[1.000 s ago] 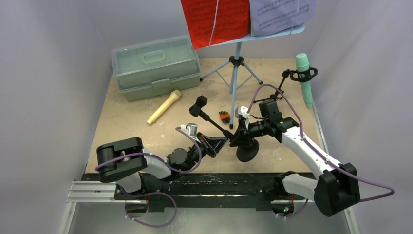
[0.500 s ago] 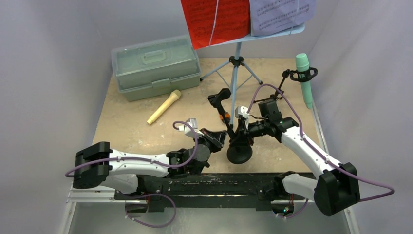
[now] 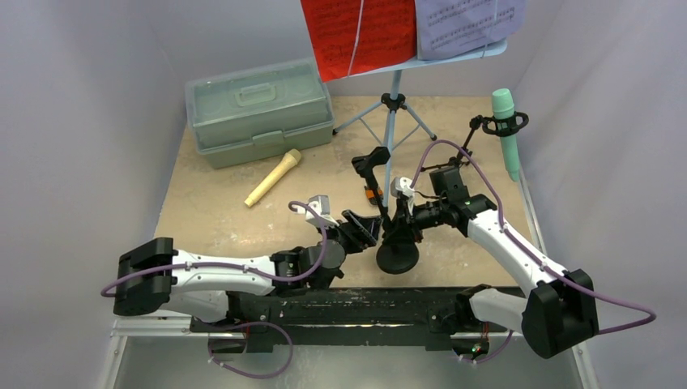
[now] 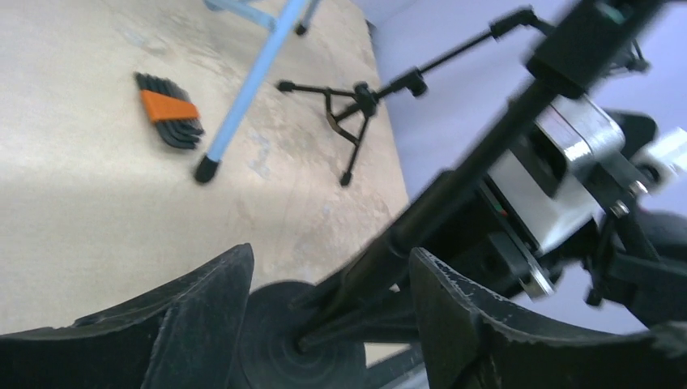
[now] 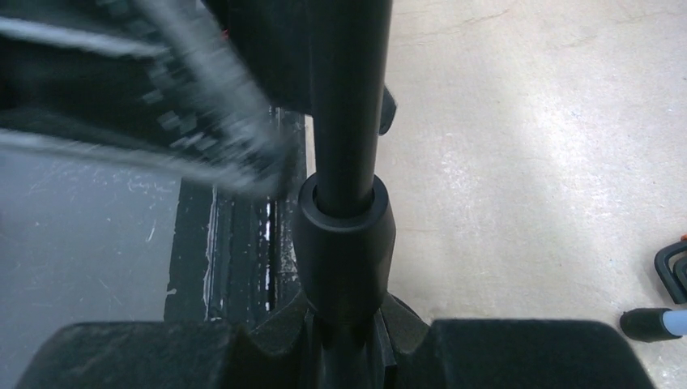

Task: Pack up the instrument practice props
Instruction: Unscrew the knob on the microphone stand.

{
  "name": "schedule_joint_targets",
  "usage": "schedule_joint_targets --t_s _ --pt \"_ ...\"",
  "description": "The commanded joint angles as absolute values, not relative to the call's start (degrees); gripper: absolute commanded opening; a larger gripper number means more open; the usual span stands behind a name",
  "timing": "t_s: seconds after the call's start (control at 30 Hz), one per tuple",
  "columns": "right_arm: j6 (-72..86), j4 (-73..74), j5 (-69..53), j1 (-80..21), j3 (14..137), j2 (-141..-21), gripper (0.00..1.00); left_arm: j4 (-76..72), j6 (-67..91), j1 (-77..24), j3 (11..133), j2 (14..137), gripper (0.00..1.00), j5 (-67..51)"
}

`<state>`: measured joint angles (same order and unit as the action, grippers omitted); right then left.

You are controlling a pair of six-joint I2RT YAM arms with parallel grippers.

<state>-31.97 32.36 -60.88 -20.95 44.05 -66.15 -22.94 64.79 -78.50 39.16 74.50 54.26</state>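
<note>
- Black round-base microphone holder (image 3: 397,255): held in the air, lower centre of the top view, above tan tabletop (image 3: 211,219).
- Right gripper (image 3: 403,217): clenched on the holder's pole.
- Left gripper (image 3: 366,229): released, fingers (image 4: 202,308) spread either side of the pole.
- Tan toy microphone (image 3: 274,178): lying left of centre, just below pale green translucent plastic case (image 3: 259,109).
- Teal toy microphone (image 3: 508,134): held in black ring-top tripod holder (image 3: 486,126), right edge.
- Light-blue music rack on tripod legs (image 3: 393,113): top centre, bearing red music sheet (image 3: 356,32) and purple music sheet (image 3: 466,24).

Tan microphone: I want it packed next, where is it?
In the top view the tan microphone lies on the table, left of centre, in front of the green case and left of the rack's legs.
</note>
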Motion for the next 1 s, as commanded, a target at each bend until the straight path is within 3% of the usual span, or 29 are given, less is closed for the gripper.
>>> schedule_joint_targets --t_s 0.0,0.3,0.7,0.97 --pt "-32.26 30.59 -62.93 -21.63 46.15 -65.76 0.00 -29.65 51.85 -79.45 36.99 70.80 0.74 43.15" --pt "-32.52 30.80 -62.93 -21.67 46.21 -65.77 0.00 -34.16 39.24 -79.28 25.82 60.64 0.89 31.12" --pt "-33.00 31.20 -63.27 -21.38 46.28 -65.83 0.00 -21.74 37.95 -76.11 18.84 42.42 0.94 34.66" --pt "-33.52 31.50 -63.60 -21.34 46.30 -65.92 0.00 -12.45 40.13 -68.15 18.87 33.47 0.97 35.91"
